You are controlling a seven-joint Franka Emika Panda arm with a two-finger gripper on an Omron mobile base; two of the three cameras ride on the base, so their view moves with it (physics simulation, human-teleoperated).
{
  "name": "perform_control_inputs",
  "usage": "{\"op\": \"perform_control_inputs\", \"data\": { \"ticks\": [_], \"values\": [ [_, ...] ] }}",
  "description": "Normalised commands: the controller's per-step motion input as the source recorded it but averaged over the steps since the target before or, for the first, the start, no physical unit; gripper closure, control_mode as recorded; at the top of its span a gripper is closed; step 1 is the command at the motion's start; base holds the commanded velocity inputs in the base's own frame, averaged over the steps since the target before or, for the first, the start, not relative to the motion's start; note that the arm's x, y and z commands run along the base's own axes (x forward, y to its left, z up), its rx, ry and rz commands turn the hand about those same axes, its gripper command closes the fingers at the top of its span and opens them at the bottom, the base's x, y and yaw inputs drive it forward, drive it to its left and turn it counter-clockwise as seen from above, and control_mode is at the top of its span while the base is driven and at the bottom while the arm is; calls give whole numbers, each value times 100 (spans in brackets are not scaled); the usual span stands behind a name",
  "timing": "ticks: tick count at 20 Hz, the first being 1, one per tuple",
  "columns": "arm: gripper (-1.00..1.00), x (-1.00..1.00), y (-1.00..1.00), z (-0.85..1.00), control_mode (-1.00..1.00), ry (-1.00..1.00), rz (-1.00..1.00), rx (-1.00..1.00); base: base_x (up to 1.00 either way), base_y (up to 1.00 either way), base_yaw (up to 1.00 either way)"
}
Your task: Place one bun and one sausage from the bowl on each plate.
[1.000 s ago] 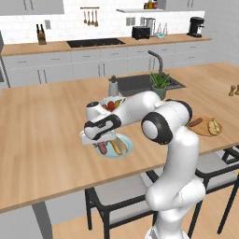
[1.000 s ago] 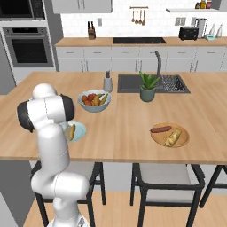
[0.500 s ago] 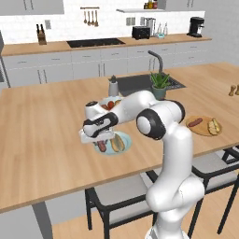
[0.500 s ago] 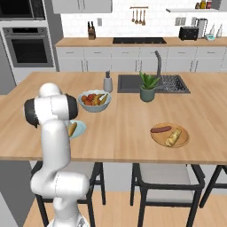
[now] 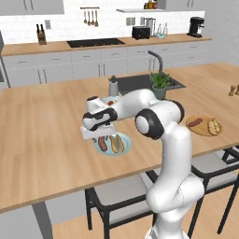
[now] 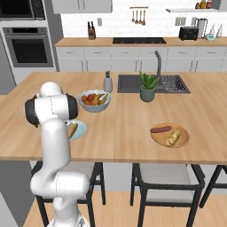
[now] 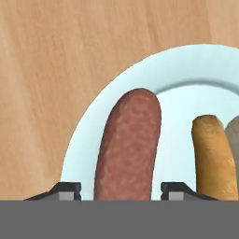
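On the island's near side lies a pale light-blue plate [image 5: 125,148] [image 6: 80,131] carrying a reddish-brown sausage [image 5: 102,143] and a golden bun [image 5: 116,144] [image 6: 72,130] side by side. My gripper [image 5: 100,135] hovers low over that plate. In the hand view the sausage [image 7: 128,144] lies flat on the plate [image 7: 140,74], lengthwise between my gripper's [image 7: 121,189] tips. The jaws stand open with slim gaps on both sides, and the bun [image 7: 212,154] is just to the right. To the right, the tan plate [image 5: 201,130] [image 6: 170,135] holds another sausage [image 6: 160,129] and bun [image 6: 174,137]. The bowl is just behind the blue plate.
A pale bowl of fruit [image 6: 94,101] stands just behind the blue plate, with a soap dispenser [image 5: 113,86] behind it. A potted plant [image 5: 159,84] and the sink [image 6: 170,83] sit mid-island. Stools [image 5: 121,200] tuck under the near edge.
The jaws have parted from the sausage, which now lies loose on the blue plate. The arm's elbow has swung a little; the hand stays over the plate.
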Motion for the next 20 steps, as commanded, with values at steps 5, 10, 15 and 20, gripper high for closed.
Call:
{"op": "perform_control_inputs", "data": {
  "ticks": [5,10,15,20],
  "values": [
    [-100,-44,-2,42,-100,-8,0,0,0,0,0],
    [-100,-99,-25,50,-100,-23,0,2,0,0,0],
    [-100,-100,-64,44,-100,-32,0,18,0,0,0],
    [-100,-89,-37,64,-100,-31,0,18,0,0,0]
  ]
}}
